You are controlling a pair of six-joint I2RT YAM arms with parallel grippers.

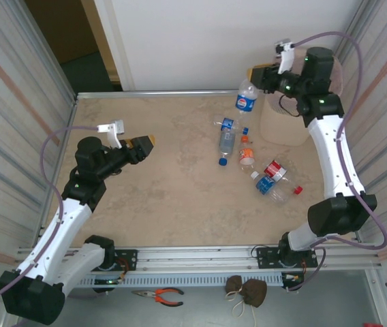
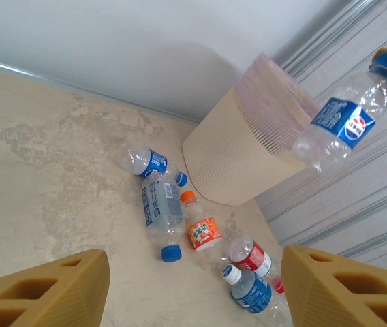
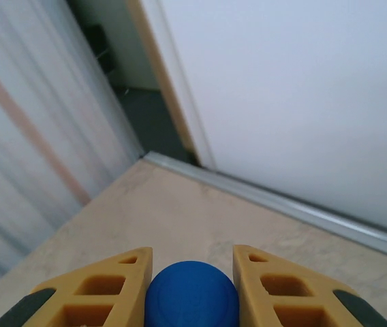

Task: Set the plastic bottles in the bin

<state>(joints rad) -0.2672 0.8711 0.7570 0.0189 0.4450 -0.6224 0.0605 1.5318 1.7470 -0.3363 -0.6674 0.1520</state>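
Right gripper [image 1: 255, 73]: clamped on the blue cap of a clear Pepsi-labelled bottle [image 2: 340, 122], which hangs in the air near the bin [image 2: 241, 157].
Left gripper [image 1: 146, 142]: jaws apart, empty, above the bare table [image 1: 180, 194].
Loose bottles [image 1: 227, 139]: five, lying on the table left of the bin.

We read no full words. We note a round red-white-blue emblem on blue label of raised clear bottle [image 2: 342, 124]; characters beside it too small. Print on orange-capped bottle [image 2: 204, 233] and red-labelled bottle [image 2: 252, 257] blurred.
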